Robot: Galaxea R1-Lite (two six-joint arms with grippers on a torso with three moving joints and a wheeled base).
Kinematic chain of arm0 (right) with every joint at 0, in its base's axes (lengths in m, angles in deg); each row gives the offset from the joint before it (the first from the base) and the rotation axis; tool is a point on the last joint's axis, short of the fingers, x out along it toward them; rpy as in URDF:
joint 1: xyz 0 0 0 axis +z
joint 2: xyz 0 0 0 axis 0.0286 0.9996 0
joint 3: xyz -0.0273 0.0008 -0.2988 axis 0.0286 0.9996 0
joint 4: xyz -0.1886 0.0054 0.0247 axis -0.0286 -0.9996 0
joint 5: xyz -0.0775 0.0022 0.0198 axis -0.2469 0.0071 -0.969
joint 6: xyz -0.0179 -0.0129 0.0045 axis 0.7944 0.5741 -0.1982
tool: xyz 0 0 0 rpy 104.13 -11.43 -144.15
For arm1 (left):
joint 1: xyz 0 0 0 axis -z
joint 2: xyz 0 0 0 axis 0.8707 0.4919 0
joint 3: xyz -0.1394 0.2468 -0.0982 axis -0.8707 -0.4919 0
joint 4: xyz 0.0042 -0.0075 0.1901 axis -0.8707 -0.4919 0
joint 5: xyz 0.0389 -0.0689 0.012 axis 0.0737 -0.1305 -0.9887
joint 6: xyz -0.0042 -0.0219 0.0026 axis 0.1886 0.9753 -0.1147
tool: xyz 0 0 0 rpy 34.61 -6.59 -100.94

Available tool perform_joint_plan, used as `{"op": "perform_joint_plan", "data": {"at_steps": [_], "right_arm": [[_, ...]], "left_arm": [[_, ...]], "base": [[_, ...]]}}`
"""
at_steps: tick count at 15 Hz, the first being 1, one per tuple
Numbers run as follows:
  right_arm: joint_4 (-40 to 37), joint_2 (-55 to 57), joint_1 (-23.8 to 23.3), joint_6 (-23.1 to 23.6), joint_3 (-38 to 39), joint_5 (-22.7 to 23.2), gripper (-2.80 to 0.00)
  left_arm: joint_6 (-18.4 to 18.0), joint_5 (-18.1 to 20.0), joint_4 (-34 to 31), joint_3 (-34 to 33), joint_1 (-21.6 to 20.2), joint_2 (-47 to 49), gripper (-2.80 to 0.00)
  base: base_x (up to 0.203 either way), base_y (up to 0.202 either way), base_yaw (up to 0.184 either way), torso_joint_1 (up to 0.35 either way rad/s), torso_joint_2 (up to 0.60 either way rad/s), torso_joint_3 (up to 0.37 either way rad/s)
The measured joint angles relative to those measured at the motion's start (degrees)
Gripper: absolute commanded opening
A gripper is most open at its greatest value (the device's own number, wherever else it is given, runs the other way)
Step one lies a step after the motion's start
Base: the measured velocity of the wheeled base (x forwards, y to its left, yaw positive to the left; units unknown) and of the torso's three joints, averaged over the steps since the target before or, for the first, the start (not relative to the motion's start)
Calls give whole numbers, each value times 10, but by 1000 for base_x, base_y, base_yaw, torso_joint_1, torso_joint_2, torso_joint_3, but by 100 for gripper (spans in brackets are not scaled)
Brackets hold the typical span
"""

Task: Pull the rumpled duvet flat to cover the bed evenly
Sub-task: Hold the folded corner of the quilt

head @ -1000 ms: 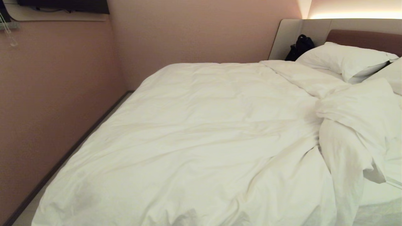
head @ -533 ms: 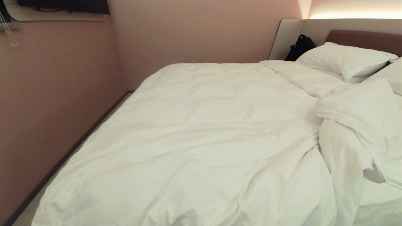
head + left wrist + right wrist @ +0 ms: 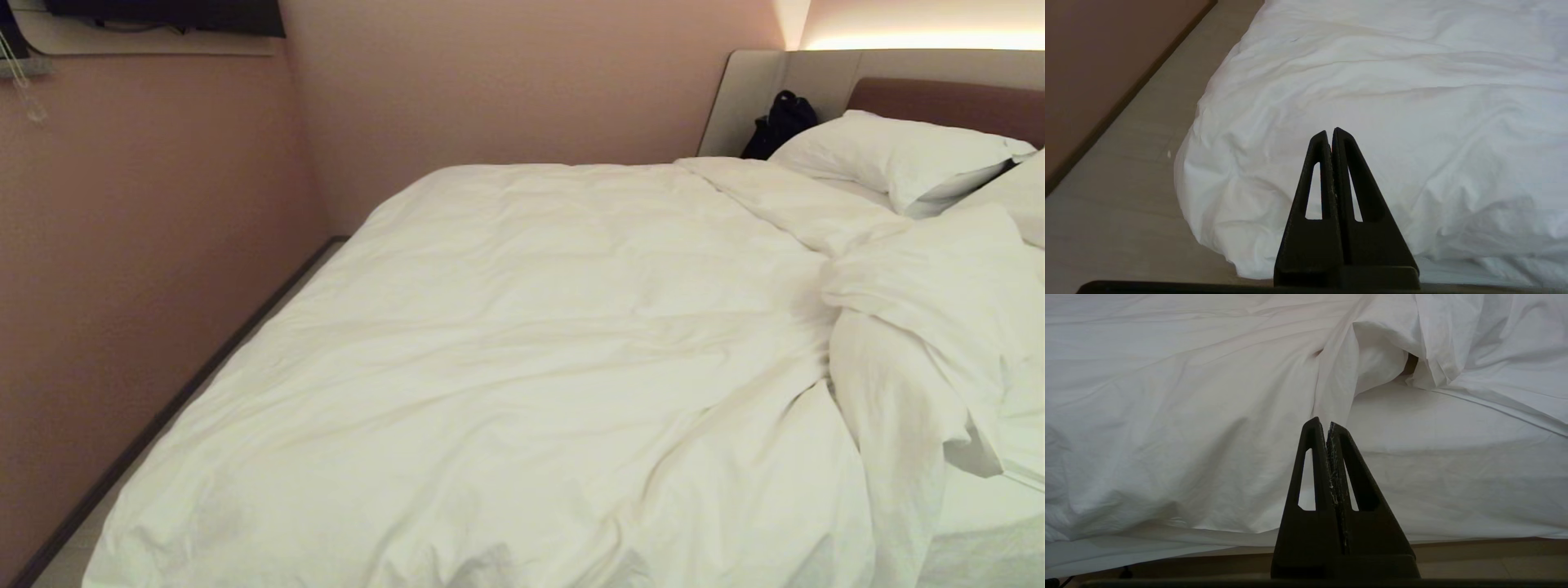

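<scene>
The white duvet [image 3: 522, 343] lies fairly smooth over most of the bed [image 3: 980, 506], but it is bunched and folded back in a heap [image 3: 922, 327] on the near right side, baring the sheet. Neither arm shows in the head view. In the left wrist view my left gripper [image 3: 1330, 132] is shut and empty, held clear in front of the duvet's [image 3: 1380, 102] rounded near-left corner. In the right wrist view my right gripper [image 3: 1321, 424] is shut and empty, facing the folded-back duvet edge [image 3: 1339, 384] and the bare sheet [image 3: 1453, 457].
Two white pillows [image 3: 890, 151] lie at the headboard [image 3: 947, 98], with a black bag [image 3: 780, 122] in the corner beside them. A pink wall [image 3: 122, 245] runs close along the bed's left side over a narrow strip of floor [image 3: 1126, 163].
The head view is unchanged: the duvet has not moved and no arm has come into it.
</scene>
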Motion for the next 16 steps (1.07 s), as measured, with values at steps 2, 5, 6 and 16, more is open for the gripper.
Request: {"op": "perform_joint_plan", "data": {"at_steps": [2, 5, 6, 16], "right_arm": [[0, 0, 0, 0, 0, 0, -280], [0, 0, 0, 0, 0, 0, -280], [0, 0, 0, 0, 0, 0, -280], [0, 0, 0, 0, 0, 0, -280]], "left_arm": [[-30, 0, 0, -11, 34, -5, -280], [-66, 22, 43, -60, 44, -8, -280], [-78, 33, 90, -89, 47, -8, -280], [-52, 21, 285, -165, 172, -30, -280]], "base": [[0, 0, 0, 0, 0, 0], [0, 0, 0, 0, 0, 0], [0, 0, 0, 0, 0, 0], [0, 0, 0, 0, 0, 0]]}}
